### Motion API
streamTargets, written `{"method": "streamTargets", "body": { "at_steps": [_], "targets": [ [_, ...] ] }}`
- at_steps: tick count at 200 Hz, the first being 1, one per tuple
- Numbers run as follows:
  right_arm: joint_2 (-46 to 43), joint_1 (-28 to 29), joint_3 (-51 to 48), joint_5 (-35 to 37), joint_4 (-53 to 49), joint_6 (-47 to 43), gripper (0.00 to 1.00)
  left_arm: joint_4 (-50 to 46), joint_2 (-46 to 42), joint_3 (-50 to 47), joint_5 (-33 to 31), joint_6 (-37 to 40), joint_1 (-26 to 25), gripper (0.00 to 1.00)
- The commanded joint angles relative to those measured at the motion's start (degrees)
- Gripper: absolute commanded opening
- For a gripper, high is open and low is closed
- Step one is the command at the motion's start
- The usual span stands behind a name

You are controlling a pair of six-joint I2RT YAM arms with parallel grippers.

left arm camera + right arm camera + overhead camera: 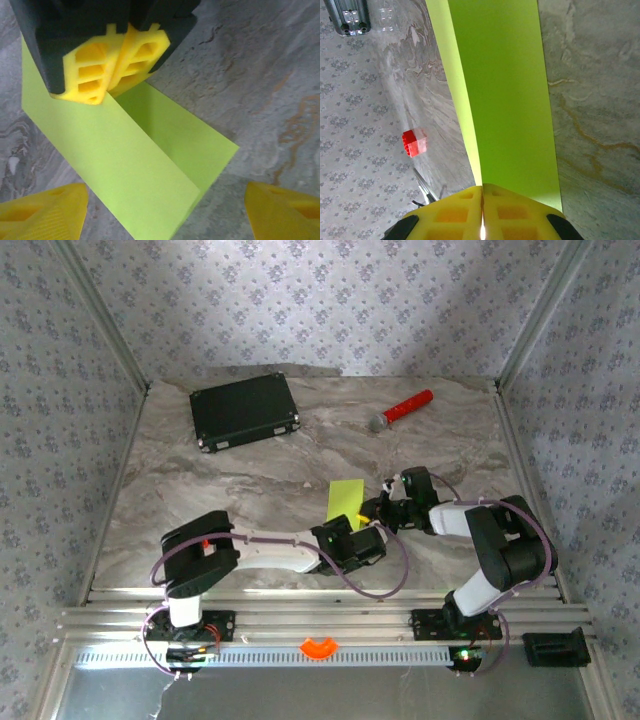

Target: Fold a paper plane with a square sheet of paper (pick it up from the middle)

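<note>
The square sheet of paper (345, 500) is lime yellow-green and lies doubled over on the marble table, its upper flap (115, 165) raised above the lower layer (190, 135). My right gripper (374, 510) is shut on the upper flap's free edge. Its yellow fingers (107, 67) pinch the sheet at the top of the left wrist view. In the right wrist view the paper (505, 100) runs away from the closed right gripper (482, 212). My left gripper (352, 540) hovers open over the paper's near end. Its fingertips (42, 210) stand wide apart on either side of the sheet.
A black case (245, 410) lies at the back left. A red-handled microphone (402, 410) lies at the back right. A small red block (414, 142) sits by the patterned wall. An aluminium rail (320, 620) runs along the near edge.
</note>
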Motion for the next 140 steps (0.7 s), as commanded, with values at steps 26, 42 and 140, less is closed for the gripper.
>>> {"method": "streamTargets", "body": {
  "at_steps": [26,42,140],
  "targets": [
    [0.5,-0.4,1.0,-1.0,-1.0,-0.4,0.1,-1.0,1.4,2.6,-3.7,1.7,-0.3,0.71],
    [0.4,-0.4,1.0,-0.9,-1.0,-0.4,0.1,-0.7,1.5,2.5,-3.6,1.4,-0.3,0.64],
    [-2.1,-1.5,0.2,1.0,-3.5,-1.1,0.28,0.9,-1.1,0.1,1.8,-5.3,2.2,0.05]
  ]
}}
